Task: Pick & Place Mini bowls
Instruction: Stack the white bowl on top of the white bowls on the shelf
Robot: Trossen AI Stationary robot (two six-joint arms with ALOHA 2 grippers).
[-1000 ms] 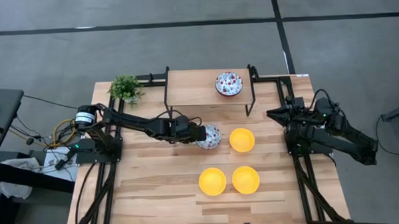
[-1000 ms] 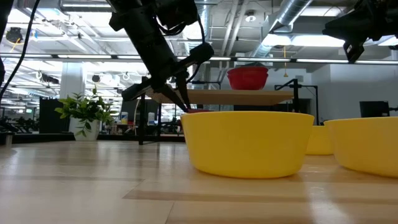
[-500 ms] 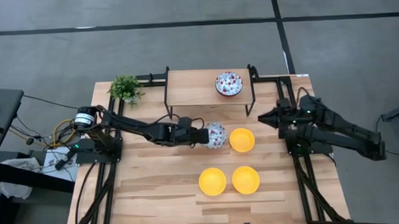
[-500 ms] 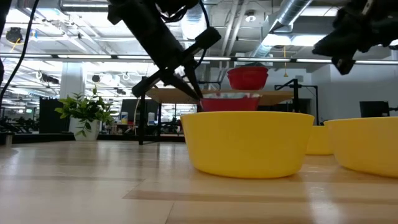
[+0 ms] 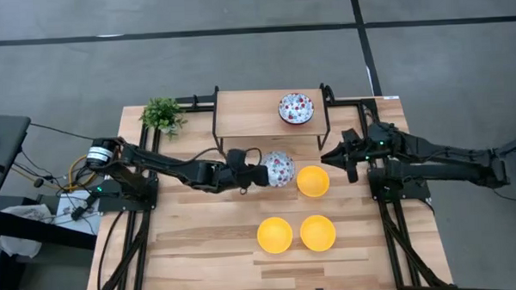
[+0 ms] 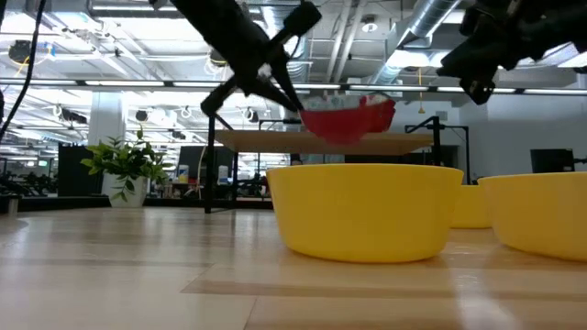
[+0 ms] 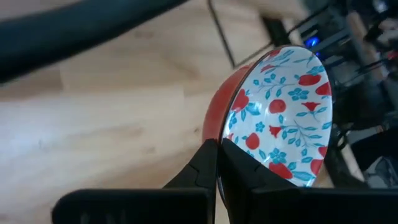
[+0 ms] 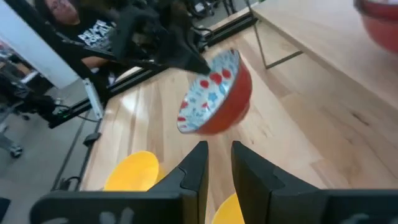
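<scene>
Gripping the floral bowl (image 5: 279, 168) by its rim, the left fingers (image 7: 218, 163) have lifted it clear, seemingly tilted.

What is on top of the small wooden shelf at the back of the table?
One white floral mini bowl stands on the wooden shelf. The table surface under the shelf is covered from above.

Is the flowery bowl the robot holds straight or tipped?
Tipped. The flowery bowl hangs in the air from the left tool, pinched at its rim, its patterned inside facing sideways.
</scene>
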